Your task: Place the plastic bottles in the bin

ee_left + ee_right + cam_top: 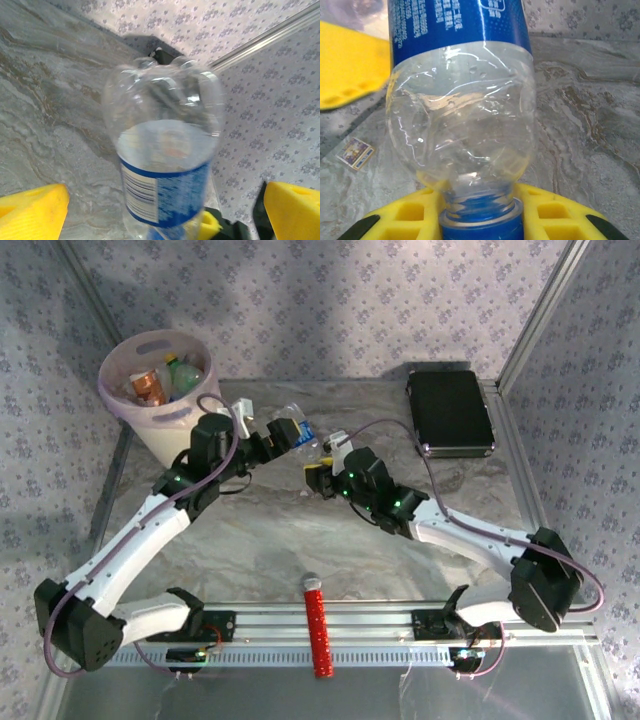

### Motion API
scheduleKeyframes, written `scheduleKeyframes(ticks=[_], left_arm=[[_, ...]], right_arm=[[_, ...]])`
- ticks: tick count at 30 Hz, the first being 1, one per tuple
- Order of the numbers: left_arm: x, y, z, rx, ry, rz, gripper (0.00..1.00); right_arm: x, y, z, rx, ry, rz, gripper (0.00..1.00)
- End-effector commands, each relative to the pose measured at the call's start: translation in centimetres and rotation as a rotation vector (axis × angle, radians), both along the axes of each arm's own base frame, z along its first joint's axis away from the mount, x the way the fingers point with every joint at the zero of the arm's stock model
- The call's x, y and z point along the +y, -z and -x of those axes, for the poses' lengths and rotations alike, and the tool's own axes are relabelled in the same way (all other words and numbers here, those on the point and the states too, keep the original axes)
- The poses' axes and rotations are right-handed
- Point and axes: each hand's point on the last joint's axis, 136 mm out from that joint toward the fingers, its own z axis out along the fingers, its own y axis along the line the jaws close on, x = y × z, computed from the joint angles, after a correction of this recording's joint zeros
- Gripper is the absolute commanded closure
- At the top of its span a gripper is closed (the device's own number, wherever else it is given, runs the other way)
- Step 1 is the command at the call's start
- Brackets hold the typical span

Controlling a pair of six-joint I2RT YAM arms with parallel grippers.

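Looking down from overhead: note a clear bottle [300,433] with a blue label, slanting from near right to far left over the middle-far part of the marbled table [300,540], between the two arm ends. Clamped at its cap end by the right gripper [318,472], jaws closed on the neck. Flanked at its other end by the left gripper [272,440], jaws spread wide and closed on nothing. Far left, just beyond the left gripper: the bin [128,405], pale pink, holding other bottles [150,387], among them an orange-brown one and a green one. Far right: a flat black case [450,412]. Near edge, centre: a red ribbed cylinder [318,625] lying across the rail.

Seen from the left wrist: clear bottle [165,145] pointing base-first toward the lens, blue label farther away, centred between two yellow fingers [30,212] at the lower corners. Both fingers apart from the bottle's sides, jaws fully parted. Marbled table [50,100] behind and to the left.

Seen from the right wrist: clear bottle [462,110] rising away from the lens, blue cap [480,227] seated between yellow pads [410,217], jaws shut on the neck. Dented clear shoulder above, blue label at top. Upper left: one yellow finger [345,65] of the left gripper beside the label; contact not discernible. Left, flat on the table: a small printed card [355,152].
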Motion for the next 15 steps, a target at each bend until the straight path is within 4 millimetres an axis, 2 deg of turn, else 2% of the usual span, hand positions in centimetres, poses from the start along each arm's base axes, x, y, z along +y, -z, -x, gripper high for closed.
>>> scheduleKeyframes(ticks=[1, 6, 8, 10, 15], left_arm=[[-0.9, -1.1, -0.8, -0.047, -0.001, 0.022, 0.0], [-2.2, -1.2, -1.3, -0.048, 0.017, 0.036, 0.1], [-2.4, -1.3, -1.5, -0.049, 0.02, 0.037, 0.17], [-2.4, -1.4, -1.5, -0.052, 0.017, 0.036, 0.27], [-2.3, -1.9, -1.6, -0.061, 0.013, 0.028, 0.4]], right_arm=[[0.2, -0.9, 0.8, -0.023, -0.006, -0.025, 0.72], [0.5, -1.1, 1.4, -0.026, -0.025, -0.04, 0.72], [0.6, -1.1, 1.3, -0.026, -0.026, -0.041, 0.72], [0.6, -1.0, 1.3, -0.025, -0.027, -0.035, 0.72], [1.1, -0.8, 1.1, -0.017, -0.04, -0.038, 0.72]])
